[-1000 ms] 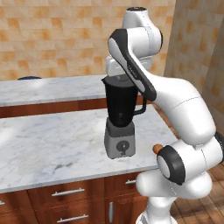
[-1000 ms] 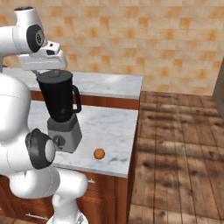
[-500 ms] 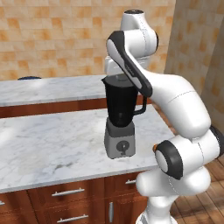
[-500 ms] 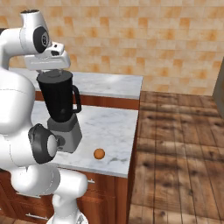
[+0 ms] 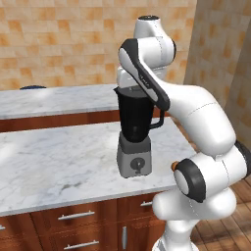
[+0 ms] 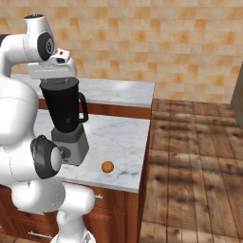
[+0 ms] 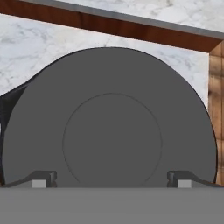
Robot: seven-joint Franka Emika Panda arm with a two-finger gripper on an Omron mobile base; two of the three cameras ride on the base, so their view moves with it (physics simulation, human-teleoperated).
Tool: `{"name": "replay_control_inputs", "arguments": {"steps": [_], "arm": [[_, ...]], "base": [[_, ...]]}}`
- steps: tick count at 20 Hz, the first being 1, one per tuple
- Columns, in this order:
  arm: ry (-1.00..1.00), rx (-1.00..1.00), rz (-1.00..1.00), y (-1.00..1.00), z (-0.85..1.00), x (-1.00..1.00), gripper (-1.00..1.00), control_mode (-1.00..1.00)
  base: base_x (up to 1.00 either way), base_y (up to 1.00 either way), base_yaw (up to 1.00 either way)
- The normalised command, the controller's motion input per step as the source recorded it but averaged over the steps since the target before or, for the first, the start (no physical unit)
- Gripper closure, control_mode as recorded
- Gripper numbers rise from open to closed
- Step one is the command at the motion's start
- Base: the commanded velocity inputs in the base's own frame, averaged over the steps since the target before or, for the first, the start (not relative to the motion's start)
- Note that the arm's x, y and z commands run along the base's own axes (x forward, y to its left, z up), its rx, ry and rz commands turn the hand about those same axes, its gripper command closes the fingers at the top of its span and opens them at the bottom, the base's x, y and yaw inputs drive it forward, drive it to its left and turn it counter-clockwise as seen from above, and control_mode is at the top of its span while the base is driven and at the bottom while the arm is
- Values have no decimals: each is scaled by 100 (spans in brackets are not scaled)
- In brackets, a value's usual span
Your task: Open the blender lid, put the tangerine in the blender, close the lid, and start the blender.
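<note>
A: Where's the claw?
B: Right above the lid, fingers spread wide, gripping nothing. The lid sits on the blender.
A: The tangerine?
B: On the worktop, right of the blender, near the front edge.

- We see the blender standing on the marble counter, toward its front edge, jar black and tapered, handle on the right.
- The white hand sits directly over the jar's top; we cannot quite tell whether it touches the blender lid.
- The tangerine lies near the counter's front right corner, apart from the base.
</note>
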Motion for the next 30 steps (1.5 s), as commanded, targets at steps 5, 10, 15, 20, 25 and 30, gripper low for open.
{"name": "replay_control_inputs", "arguments": {"steps": [5,10,15,20,25,30], "arm": [[1,0,3,0,-15,20,-100,-100],[1,1,2,0,-6,19,-100,-100],[3,0,1,2,-6,14,-100,-100],[4,0,2,6,-42,0,-100,-100],[5,0,2,16,-42,-1,100,-100],[0,0,2,15,-2,0,100,-100]], "base": [[0,0,0],[0,0,0],[0,0,0],[0,0,0],[0,0,0],[0,0,0]]}}
